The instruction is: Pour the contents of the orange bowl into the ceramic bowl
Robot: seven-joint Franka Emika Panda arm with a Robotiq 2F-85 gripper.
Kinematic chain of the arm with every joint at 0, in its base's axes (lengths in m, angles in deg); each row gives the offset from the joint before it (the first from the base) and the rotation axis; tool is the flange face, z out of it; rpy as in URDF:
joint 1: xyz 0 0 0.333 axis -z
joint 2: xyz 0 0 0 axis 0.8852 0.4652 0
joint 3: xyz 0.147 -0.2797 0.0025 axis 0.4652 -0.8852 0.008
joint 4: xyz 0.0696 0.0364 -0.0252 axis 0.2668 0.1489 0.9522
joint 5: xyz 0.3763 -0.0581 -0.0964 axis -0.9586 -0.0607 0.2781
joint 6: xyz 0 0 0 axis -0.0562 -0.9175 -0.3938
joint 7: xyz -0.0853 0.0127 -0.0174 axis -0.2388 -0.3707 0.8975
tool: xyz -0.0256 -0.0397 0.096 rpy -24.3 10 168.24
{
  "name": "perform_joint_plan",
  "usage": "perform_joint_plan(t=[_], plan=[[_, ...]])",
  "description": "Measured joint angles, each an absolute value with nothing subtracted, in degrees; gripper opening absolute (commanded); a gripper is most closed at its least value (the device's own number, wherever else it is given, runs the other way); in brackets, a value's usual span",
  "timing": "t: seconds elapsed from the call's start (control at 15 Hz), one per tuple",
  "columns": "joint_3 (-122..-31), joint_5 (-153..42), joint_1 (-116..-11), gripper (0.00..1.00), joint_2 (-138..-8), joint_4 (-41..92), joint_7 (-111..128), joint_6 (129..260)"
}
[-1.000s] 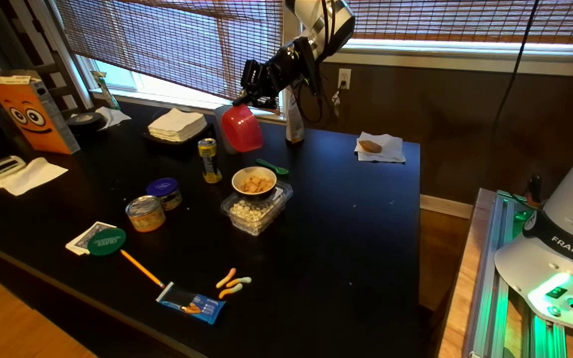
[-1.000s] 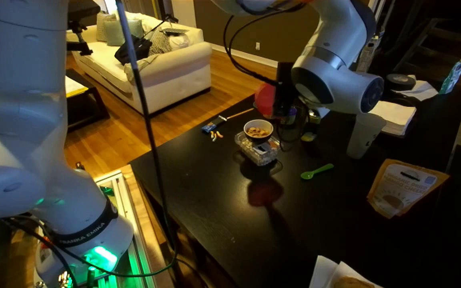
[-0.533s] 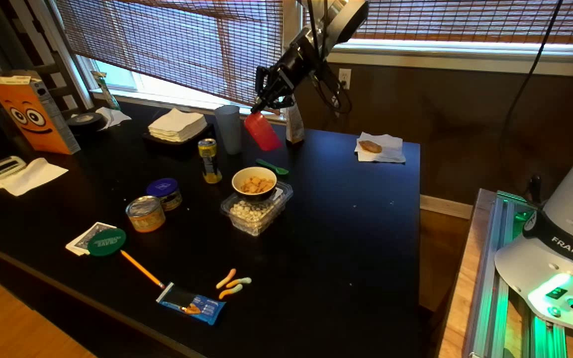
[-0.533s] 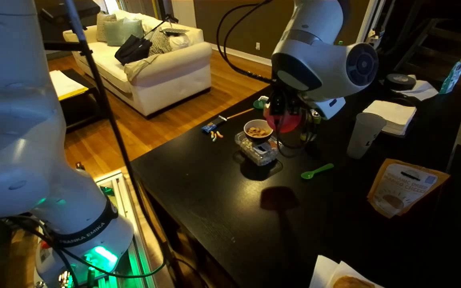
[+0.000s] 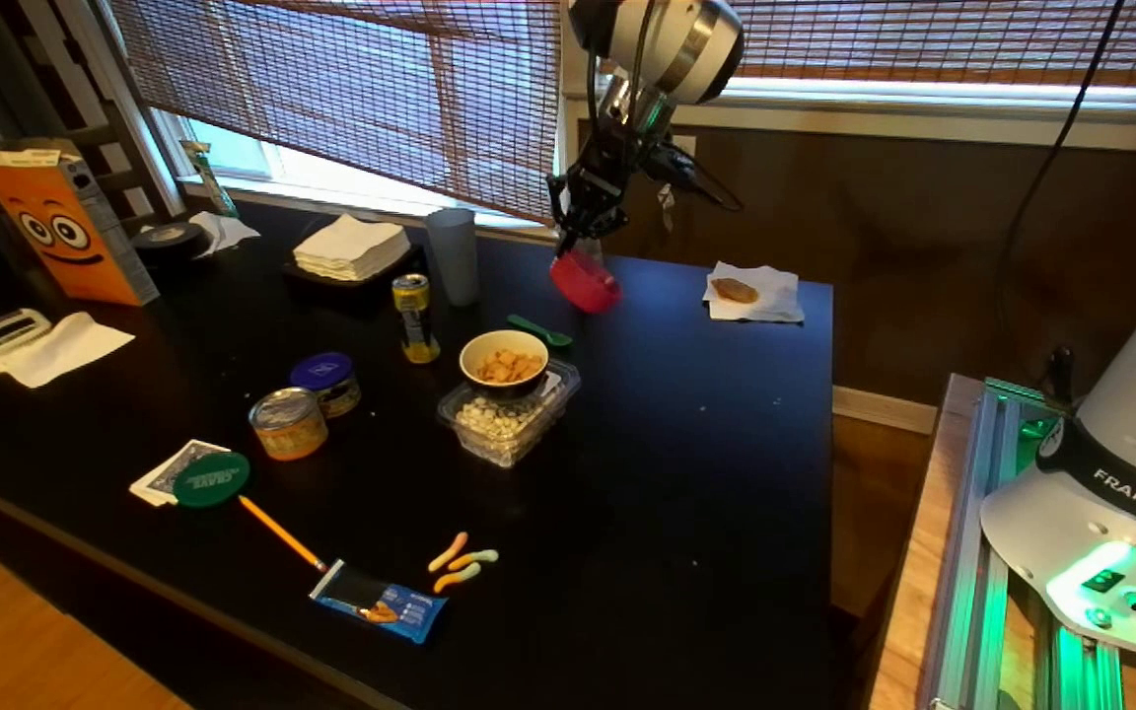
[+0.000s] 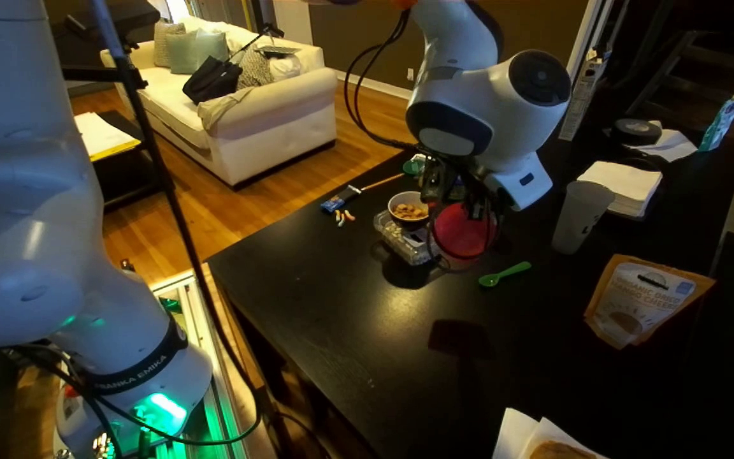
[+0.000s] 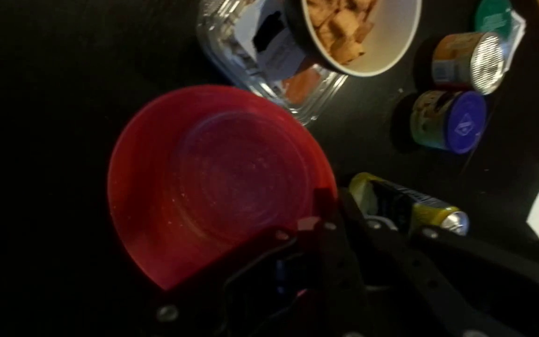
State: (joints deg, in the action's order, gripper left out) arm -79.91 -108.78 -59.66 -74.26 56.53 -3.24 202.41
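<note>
The red-orange bowl hangs in the air, tilted, above the far part of the table. It also shows in an exterior view, partly behind cables. In the wrist view the inside of the bowl looks empty apart from small specks. My gripper is shut on its rim, one finger inside and one outside. The cream ceramic bowl holds tan cereal-like pieces and stands on a clear plastic box. In the wrist view the ceramic bowl is above and right of the red-orange bowl, apart from it.
The clear box holds pale pieces. A green spoon lies near the held bowl. A yellow can, a tall cup and a food pouch stand around. A paper with food lies at the far right.
My gripper and the red-orange bowl have moved right and lower in both exterior views, away from the cup in one of them. The bowl's tilt has changed. The ceramic bowl has not moved.
</note>
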Motion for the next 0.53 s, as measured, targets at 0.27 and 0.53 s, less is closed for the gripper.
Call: perform_joint_plan(t=[0.27, 0.53], plan=[[-80.64, -95.03, -59.67, 0.01, -71.83, 58.62, 10.99, 205.59], [-82.57, -80.73, -59.75, 0.01, -67.29, 58.12, 25.38, 204.02]])
